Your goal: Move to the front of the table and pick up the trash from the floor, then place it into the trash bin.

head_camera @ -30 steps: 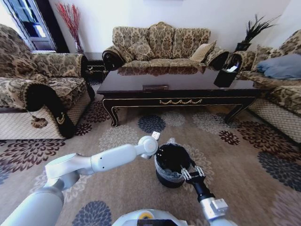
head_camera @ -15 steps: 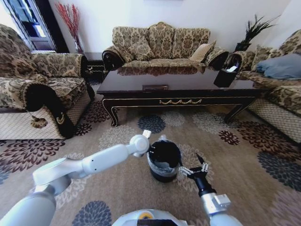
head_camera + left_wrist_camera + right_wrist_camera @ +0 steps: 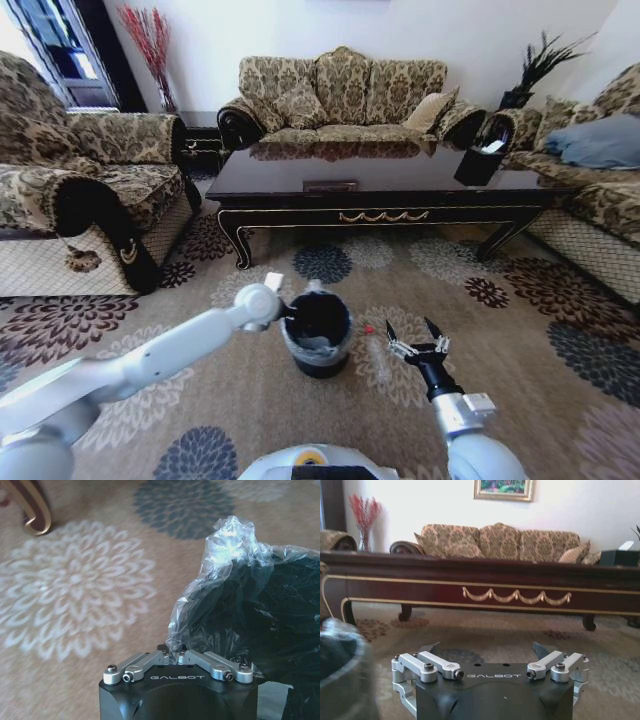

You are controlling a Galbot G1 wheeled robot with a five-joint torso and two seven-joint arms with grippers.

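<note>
The black trash bin [image 3: 316, 330] with its clear liner stands on the patterned floor [image 3: 520, 340] in front of the dark table [image 3: 300, 216]. My left gripper [image 3: 288, 306] reaches in from the left and is shut on the bin's liner-covered rim. The left wrist view shows this gripper [image 3: 176, 654] pinching the rim of the bin [image 3: 260, 615]. A small red-tipped piece of trash [image 3: 369, 328] lies on the carpet just right of the bin. My right gripper [image 3: 410, 328] hovers open beside it, empty. From the right wrist, that gripper [image 3: 486, 647] faces the table [image 3: 520, 580], with the bin [image 3: 340, 670] off to one side.
An armchair [image 3: 90, 200] stands at the left, a sofa [image 3: 345, 95] behind the table and another sofa [image 3: 600, 170] at the right. A dark holder with white paper [image 3: 478, 158] sits on the table's right end. Open carpet lies right of my right gripper.
My left arm has swung left, taking the bin with it, and the red-tipped piece now shows on the carpet. The right gripper has come away from the bin's rim and opened.
</note>
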